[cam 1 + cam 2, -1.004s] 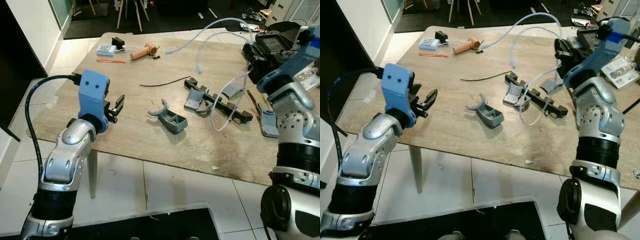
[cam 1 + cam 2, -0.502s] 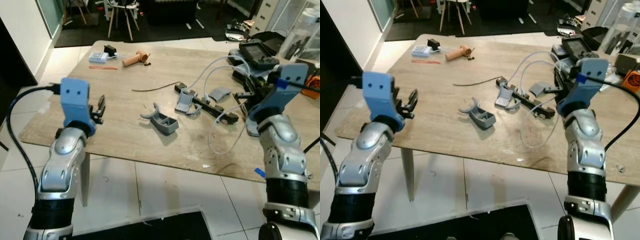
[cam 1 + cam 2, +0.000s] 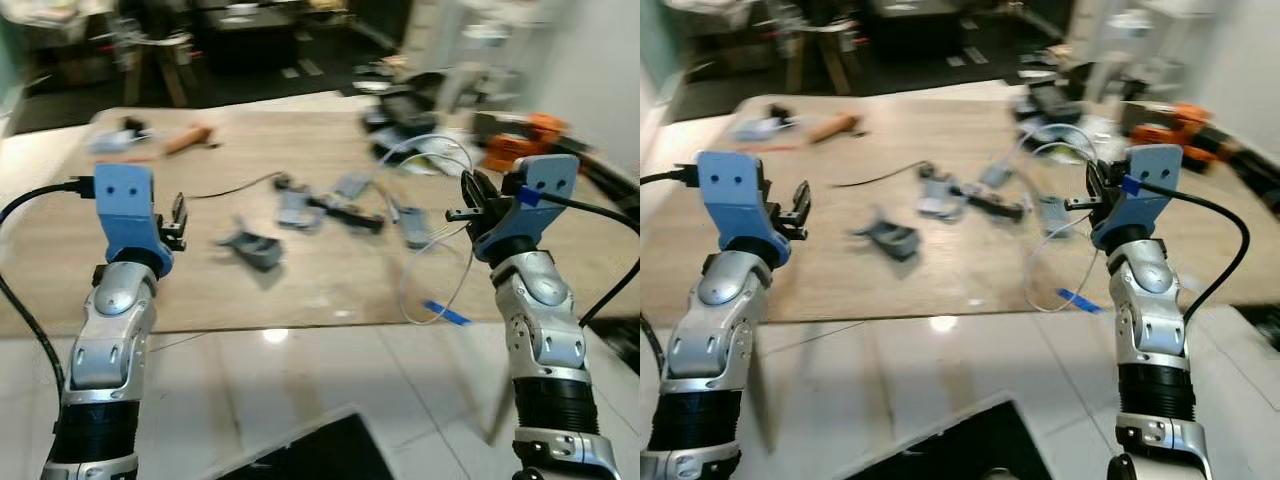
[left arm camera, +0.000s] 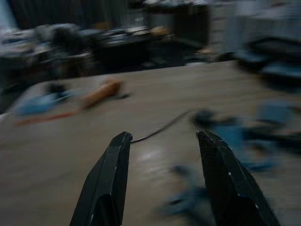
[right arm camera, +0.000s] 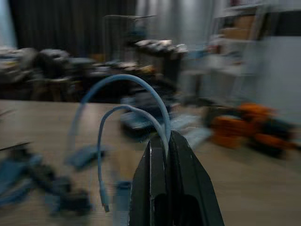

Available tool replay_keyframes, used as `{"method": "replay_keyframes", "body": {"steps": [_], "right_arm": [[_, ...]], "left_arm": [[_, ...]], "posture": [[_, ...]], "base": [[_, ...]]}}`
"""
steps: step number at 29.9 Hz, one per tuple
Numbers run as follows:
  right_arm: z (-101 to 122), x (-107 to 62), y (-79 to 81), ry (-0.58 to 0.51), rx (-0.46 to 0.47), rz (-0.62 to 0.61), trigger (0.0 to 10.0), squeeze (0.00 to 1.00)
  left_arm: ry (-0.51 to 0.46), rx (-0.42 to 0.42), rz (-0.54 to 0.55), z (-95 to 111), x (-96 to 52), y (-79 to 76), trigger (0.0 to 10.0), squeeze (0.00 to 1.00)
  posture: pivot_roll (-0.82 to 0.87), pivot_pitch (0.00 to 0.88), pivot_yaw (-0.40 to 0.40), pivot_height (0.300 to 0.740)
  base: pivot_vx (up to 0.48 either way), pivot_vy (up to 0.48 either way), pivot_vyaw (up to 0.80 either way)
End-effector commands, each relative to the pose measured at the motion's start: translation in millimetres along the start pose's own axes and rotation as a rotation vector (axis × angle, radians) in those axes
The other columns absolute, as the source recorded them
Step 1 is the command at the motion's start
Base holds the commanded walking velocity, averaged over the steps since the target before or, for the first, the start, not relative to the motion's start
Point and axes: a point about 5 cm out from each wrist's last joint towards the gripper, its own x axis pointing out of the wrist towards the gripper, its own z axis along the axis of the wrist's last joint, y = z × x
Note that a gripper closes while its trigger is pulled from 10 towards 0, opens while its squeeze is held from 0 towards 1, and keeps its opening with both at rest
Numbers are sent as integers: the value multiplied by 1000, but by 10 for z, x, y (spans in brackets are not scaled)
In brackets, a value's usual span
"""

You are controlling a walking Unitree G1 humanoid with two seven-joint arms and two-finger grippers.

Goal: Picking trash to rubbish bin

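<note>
The right gripper (image 5: 164,141), raised over the table's (image 3: 60,240) right side, pinches a pale tube (image 5: 123,79). The left gripper (image 4: 164,141) hovers left, fingers spread, empty.

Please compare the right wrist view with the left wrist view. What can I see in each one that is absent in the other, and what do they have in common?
Right wrist view: the right end effector shut on the light blue tube, with blurred orange items behind.

Left wrist view: the left end effector open and empty, an orange-brown cylinder and a thin black wire lying ahead.

Both: the wooden table and a dark, blurred room behind.
</note>
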Motion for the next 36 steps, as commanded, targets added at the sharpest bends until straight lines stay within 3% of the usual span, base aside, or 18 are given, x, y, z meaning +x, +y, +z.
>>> {"method": "replay_keyframes", "body": {"steps": [1,31,36], "right_arm": [[-39,-21,46,2,3,12,10000,0],[-172,-60,158,25,10,-19,10000,0],[-177,-60,131,31,24,-25,10000,0]], "left_arm": [[4,35,13,-9,6,48,10000,0],[7,96,-32,39,100,22,10000,0],[-2,89,-44,59,122,-44,10000,0]], "posture": [[37,74,-23,740],[43,91,6,740],[40,93,-2,740]], "base": [[0,0,-800],[0,0,-800],[0,0,-800]]}}
